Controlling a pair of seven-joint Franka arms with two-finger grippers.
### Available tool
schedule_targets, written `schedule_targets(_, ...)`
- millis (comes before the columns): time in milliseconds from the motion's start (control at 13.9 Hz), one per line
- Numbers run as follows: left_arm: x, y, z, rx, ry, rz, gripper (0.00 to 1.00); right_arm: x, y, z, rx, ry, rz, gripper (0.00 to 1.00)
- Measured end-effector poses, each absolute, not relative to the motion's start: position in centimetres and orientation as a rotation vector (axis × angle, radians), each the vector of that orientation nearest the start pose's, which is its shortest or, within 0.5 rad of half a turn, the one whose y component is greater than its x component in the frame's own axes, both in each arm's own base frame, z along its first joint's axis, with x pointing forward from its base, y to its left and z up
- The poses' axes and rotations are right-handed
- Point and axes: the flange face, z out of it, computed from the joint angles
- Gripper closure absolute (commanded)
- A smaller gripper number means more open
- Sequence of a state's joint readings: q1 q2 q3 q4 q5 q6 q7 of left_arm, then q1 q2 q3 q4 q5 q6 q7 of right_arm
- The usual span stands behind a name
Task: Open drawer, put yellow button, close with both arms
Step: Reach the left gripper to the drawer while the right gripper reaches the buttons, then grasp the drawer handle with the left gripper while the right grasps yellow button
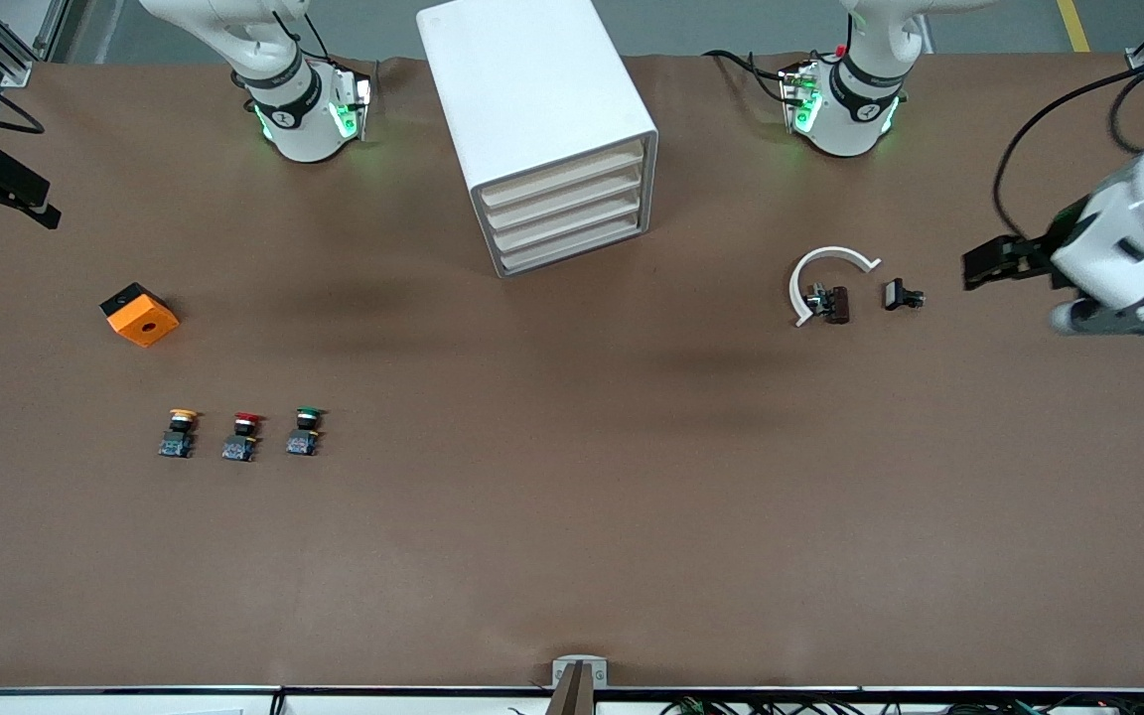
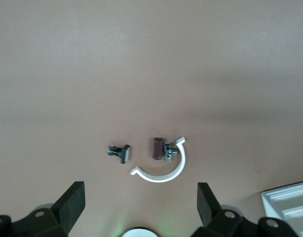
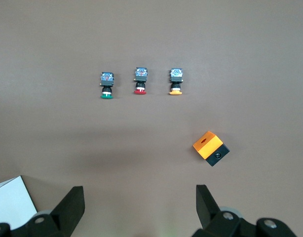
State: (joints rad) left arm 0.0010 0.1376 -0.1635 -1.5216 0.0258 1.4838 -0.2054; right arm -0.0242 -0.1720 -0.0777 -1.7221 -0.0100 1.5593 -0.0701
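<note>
The white cabinet (image 1: 532, 89) stands at the table's edge by the robots' bases, its four cream drawer fronts facing the front camera. The uppermost drawer (image 1: 564, 176) is shut. The yellow button (image 1: 178, 432) stands on the table toward the right arm's end, beside the red one; it also shows in the right wrist view (image 3: 176, 81). My right gripper (image 1: 31, 204) (image 3: 139, 205) hangs open and empty over the table's edge at that end. My left gripper (image 1: 979, 268) (image 2: 140, 202) hangs open and empty over the left arm's end, beside small parts.
A red button (image 1: 242, 435) and a green button (image 1: 304, 430) stand in a row with the yellow one. An orange box (image 1: 140, 315) lies farther from the front camera. A white C-shaped clip (image 1: 827, 278) and small black parts (image 1: 902, 295) lie toward the left arm's end.
</note>
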Motion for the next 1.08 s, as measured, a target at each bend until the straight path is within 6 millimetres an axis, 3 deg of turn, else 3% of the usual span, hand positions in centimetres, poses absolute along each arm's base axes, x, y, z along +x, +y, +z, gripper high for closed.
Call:
schedule_targets(215, 57.7, -14.8, 52.6, -3.036, -0.305, 0.346, 0.00, 49.8, -5.5, 64.0, -3.139, 0.047, -0.006, 0.00)
schedule_targets(430, 57.0, -21.8, 47.8, -2.915, -0.555, 0.418, 0.00, 50.4, -5.5, 63.0, -3.139, 0.048, 0.022, 0.00)
schedule_targets(574, 56.7, -25.2, 44.4, -2.818, -0.723, 0.447, 0.00, 51.1, -5.6, 61.8, -3.139, 0.050, 0.055, 0.00)
schedule_targets(789, 56.0, -29.1, 39.6, -2.607, -1.099, 0.509, 0.00, 53.7, -5.9, 58.4, -3.161, 0.048, 0.123, 0.00)
schedule_targets(1076, 55.6, -31.3, 33.6, -2.186, -1.608, 0.686, 0.00, 57.5, -6.6, 54.1, -3.192, 0.048, 0.219, 0.00)
